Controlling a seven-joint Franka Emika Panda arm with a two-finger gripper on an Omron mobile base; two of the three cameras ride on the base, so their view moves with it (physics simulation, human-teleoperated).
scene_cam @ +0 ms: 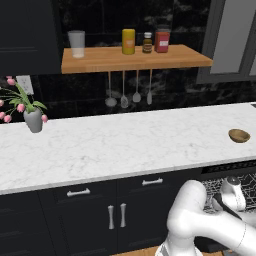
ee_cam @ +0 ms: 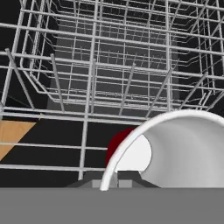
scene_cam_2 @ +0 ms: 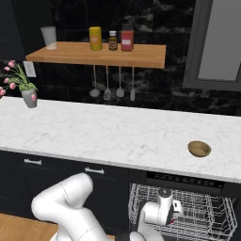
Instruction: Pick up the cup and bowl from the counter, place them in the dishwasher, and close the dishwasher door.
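Red cup (ee_cam: 175, 148), white inside, lies large in the hand view with the jaws closed on its rim, over the dishwasher's wire rack (ee_cam: 87, 87). Base views add the tan bowl (scene_cam_2: 199, 148) on the counter (scene_cam_2: 103, 132), above the rack.

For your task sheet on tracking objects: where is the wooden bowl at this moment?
The bowl sits on the white counter toward its right end, above the open dishwasher and its wire rack. In the left base view it lies at the far right.
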